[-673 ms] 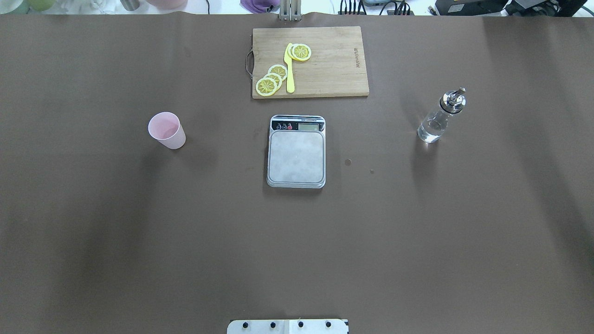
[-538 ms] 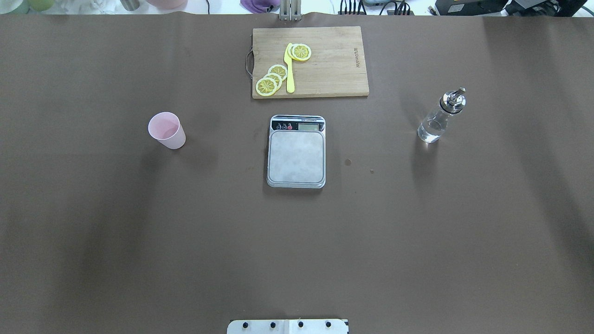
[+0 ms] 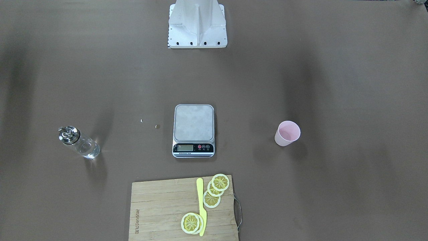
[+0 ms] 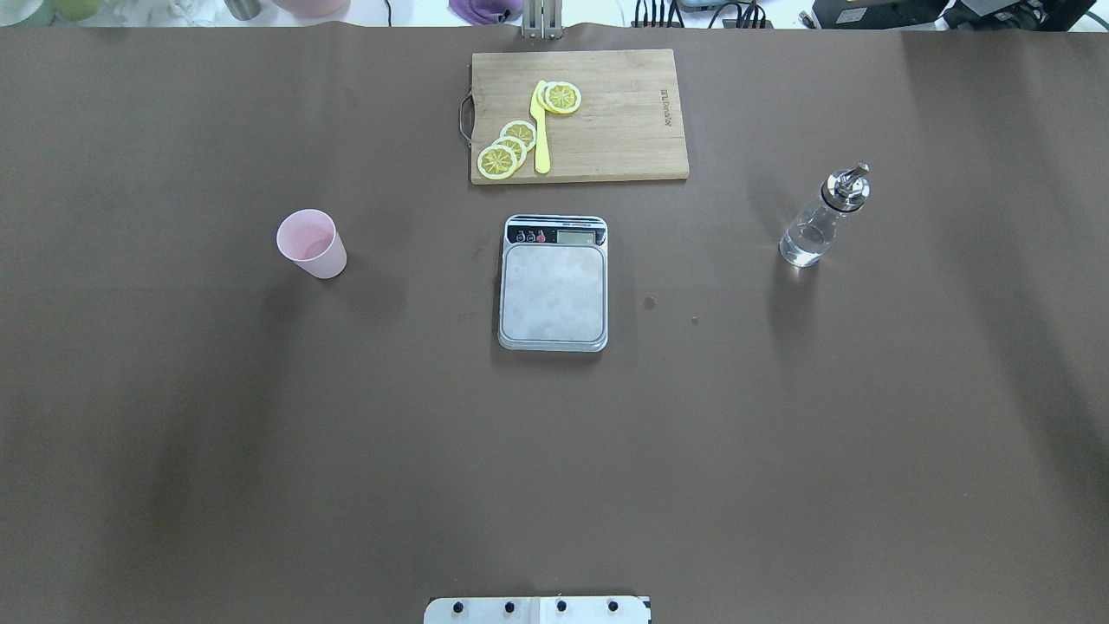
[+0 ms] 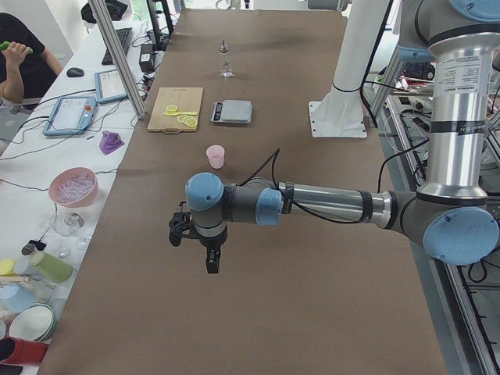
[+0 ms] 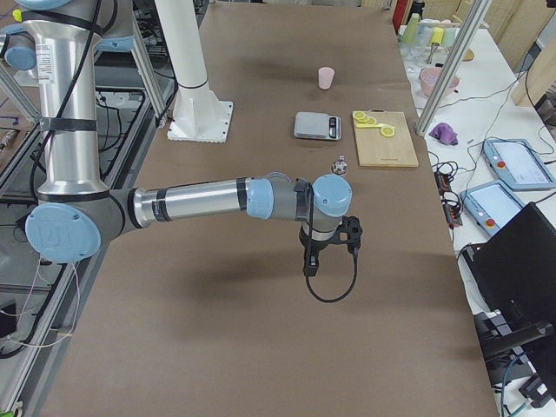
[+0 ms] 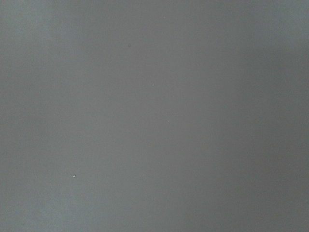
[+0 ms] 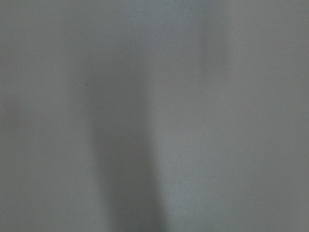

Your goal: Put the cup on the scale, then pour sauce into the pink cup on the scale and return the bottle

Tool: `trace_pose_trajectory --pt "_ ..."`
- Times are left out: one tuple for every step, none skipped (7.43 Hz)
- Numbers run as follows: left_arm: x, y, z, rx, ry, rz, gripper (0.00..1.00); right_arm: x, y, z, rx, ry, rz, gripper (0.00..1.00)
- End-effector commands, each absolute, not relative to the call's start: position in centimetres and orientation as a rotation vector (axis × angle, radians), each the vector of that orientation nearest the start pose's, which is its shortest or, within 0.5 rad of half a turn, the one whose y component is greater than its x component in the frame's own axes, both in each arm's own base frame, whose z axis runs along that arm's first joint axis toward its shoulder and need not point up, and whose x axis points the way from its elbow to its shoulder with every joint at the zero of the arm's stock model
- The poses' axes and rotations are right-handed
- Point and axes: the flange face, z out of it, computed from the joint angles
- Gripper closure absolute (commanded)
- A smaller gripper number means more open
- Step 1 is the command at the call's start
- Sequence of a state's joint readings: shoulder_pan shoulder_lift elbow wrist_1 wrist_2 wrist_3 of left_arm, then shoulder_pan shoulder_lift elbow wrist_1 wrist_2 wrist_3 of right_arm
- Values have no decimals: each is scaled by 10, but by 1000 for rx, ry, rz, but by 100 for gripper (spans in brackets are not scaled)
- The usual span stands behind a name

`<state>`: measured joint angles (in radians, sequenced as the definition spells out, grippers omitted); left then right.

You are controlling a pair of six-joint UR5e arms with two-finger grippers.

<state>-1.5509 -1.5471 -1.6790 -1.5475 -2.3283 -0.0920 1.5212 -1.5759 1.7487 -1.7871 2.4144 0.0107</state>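
Cup, scale, bottle — unmoved since half a second ago.

Only lettering: a burnt-in brand mark along one short edge of the cutting board, too small to read reliably. Scale: fine print on the black strip and LCD digits both illegible. Both sit well apart from the left gripper, further up the table

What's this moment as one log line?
pale pink tapered cup: on table | silver-grey kitchen scale: platform bare | clear glass bottle: upright on table | left gripper, right gripper: far from all
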Motion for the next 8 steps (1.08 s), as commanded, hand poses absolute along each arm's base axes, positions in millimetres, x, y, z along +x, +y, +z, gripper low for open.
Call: trace_pose_trajectory --pt "-55 -486 621 13 758 -46 1 35 -482 588 -63 -841 -20 0" --pt "-55 -486 621 14 758 -45 1 36 -478 585 -62 -841 -18 0" --pt "-55 -486 620 17 755 -44 1 36 -474 581 -58 -841 -20 0" --pt "-54 -487 610 37 761 -35 1 37 -473 581 -58 -839 -18 0" --pt "-52 -489 611 42 756 -24 1 37 -473 582 -59 -838 -17 0" --pt "-52 -490 609 51 761 -24 1 37 -473 579 -53 -833 -20 0" --pt "-52 -490 612 47 760 -26 2 37 -471 581 -56 -833 -18 0" --pt "-51 -502 601 65 758 -16 2 37 -470 584 -61 -833 -17 0"
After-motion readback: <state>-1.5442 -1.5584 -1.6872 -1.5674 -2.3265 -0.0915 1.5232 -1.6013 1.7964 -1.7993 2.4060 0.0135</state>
